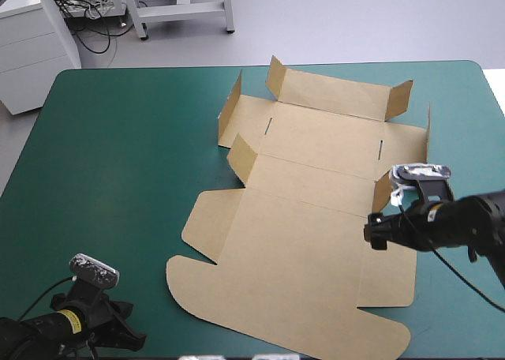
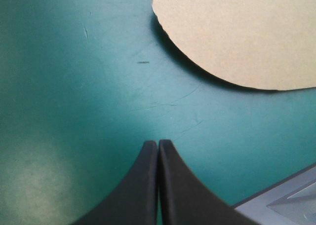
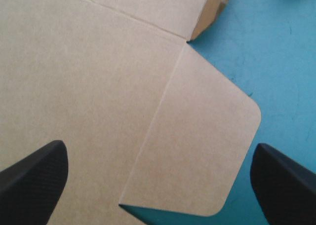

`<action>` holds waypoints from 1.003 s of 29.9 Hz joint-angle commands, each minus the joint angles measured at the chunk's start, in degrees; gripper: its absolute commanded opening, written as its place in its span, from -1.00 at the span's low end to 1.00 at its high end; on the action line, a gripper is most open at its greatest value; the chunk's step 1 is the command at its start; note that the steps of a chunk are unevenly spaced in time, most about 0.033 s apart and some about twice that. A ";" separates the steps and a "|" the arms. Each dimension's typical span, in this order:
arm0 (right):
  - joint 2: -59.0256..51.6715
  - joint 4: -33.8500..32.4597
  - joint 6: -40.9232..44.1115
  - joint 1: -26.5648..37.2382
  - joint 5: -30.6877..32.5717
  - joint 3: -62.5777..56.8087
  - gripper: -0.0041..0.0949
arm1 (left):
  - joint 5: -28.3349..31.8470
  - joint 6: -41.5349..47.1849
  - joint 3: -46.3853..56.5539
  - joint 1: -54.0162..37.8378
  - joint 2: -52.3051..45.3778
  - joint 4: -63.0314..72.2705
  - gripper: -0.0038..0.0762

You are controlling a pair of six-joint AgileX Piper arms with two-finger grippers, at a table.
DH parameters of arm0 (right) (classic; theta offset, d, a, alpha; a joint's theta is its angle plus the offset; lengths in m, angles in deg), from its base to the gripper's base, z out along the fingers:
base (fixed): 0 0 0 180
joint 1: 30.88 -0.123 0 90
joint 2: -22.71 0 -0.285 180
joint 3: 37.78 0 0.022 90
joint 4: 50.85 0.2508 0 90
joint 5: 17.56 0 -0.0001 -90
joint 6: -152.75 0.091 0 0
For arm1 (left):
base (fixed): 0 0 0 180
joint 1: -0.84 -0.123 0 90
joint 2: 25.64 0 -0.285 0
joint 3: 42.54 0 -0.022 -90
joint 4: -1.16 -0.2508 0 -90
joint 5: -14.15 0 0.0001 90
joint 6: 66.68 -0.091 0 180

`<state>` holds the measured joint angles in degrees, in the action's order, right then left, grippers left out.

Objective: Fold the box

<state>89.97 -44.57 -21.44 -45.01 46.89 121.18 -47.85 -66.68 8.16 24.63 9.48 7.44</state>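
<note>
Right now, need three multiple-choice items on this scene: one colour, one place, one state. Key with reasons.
1. The box is: A) white B) brown C) black.
2. The right gripper is above: A) the box's right-hand flap B) bare cover only C) the raised far wall.
3. The left gripper is: A) open B) shut on the box C) shut, empty.
Key: 1B, brown board throughout; 2A, the rounded flap lies between its spread jaws; 3C, jaws meet over the teal-green cover, box ahead.

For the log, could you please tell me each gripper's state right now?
Left gripper: shut, holding nothing.
Right gripper: open over the box, holding nothing.
</note>
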 commanded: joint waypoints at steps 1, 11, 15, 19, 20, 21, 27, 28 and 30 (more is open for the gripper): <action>5.62 -0.67 -0.34 -0.07 -2.27 5.97 0.95 | 2.29 0.46 -1.44 -0.14 0.51 0.45 -0.98; 16.96 -0.52 3.15 0.85 -1.23 14.99 0.95 | 2.29 0.46 -1.44 -0.14 0.51 0.45 -0.98; 18.20 1.25 4.85 4.26 -0.91 14.99 0.93 | 2.29 0.46 -1.44 -0.14 0.51 0.45 -0.98; 18.76 1.65 5.46 7.80 -1.86 14.99 0.87 | 2.29 0.46 -1.44 -0.14 0.51 0.45 -0.98; 18.76 1.65 5.20 8.49 -2.35 14.99 0.86 | 2.29 0.46 -1.44 -0.14 0.51 0.45 -0.98; 18.76 1.65 4.93 9.11 -2.89 14.99 0.84 | 2.29 0.46 -1.44 -0.14 0.51 0.45 -0.98; 20.28 1.70 2.86 10.81 -2.58 14.99 0.80 | 2.29 0.46 -1.44 -0.14 0.51 0.45 -0.98; 21.05 1.70 2.44 10.81 -2.11 14.99 0.80 | 2.29 0.46 -1.44 -0.14 0.51 0.45 -0.98; 22.79 1.70 2.47 10.81 -1.89 14.99 0.80 | 2.29 0.46 -1.44 -0.14 0.51 0.45 -0.98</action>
<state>112.55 -43.36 -18.00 -34.65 45.55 134.36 -47.85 -66.68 8.16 24.63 9.48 7.44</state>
